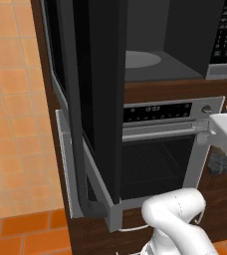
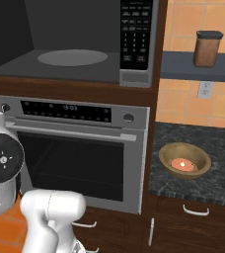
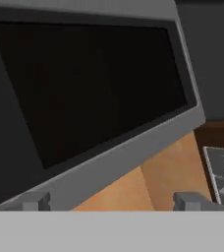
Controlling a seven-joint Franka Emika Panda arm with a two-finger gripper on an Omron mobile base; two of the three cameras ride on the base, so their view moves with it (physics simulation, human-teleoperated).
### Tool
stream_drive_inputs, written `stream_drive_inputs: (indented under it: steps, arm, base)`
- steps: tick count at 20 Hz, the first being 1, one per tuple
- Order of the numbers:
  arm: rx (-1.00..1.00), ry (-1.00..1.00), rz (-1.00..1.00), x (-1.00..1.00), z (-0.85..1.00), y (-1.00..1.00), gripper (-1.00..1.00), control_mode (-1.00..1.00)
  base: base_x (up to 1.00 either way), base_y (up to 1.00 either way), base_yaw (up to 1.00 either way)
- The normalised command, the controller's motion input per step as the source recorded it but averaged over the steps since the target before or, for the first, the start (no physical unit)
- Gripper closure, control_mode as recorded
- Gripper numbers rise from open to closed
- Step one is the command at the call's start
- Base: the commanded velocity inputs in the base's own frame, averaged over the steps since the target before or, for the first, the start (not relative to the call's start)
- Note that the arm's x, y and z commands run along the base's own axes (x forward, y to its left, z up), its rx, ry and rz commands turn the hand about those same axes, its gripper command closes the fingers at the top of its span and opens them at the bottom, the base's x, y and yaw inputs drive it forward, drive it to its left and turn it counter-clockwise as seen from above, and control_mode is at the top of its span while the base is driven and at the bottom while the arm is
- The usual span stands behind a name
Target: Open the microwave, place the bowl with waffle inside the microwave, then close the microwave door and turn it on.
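Observation:
The microwave (image 1: 185, 40) (image 2: 85, 44) stands open, showing its grey interior and round turntable (image 2: 72, 57). Its keypad (image 2: 136, 34) is on the right. The microwave door (image 1: 93, 99) is swung out to the left, edge-on to the left base camera. In the hand view the door's black glass (image 3: 89, 83) with its grey frame lies close ahead. My gripper (image 3: 111, 201) is open, fingertips (image 3: 35, 201) wide apart with nothing between them. The bowl with waffle (image 2: 185, 160), a brown bowl, sits on the dark counter (image 2: 218, 148) right of the oven, far from the gripper.
A silver oven (image 2: 80, 143) (image 1: 160, 149) with a horizontal bar handle sits directly under the microwave. A brown jar (image 2: 206, 48) stands on the shelf above the counter. My white arm (image 1: 185, 219) (image 2: 45, 217) rises in front of the oven.

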Motion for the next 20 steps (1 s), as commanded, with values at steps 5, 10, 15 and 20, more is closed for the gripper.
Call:
stream_drive_inputs:
  steps: [5, 10, 15, 20]
  arm:
    - [-0.04, 0.29, -0.53, 0.00, 0.03, -0.63, -1.00, -1.00]
    - [-0.07, 0.17, -0.32, 0.00, 0.00, -0.79, -1.00, -1.00]
    - [-0.11, 0.16, -0.32, 0.00, 0.00, -0.77, -1.00, -1.00]
    - [-0.12, 0.18, -0.35, 0.08, -0.09, -0.81, -1.00, -1.00]
  base:
    - [0.00, 0.00, 0.00]
    - [0.00, 0.00, 0.00]
    - [0.00, 0.00, 0.00]
    - [0.00, 0.00, 0.00]
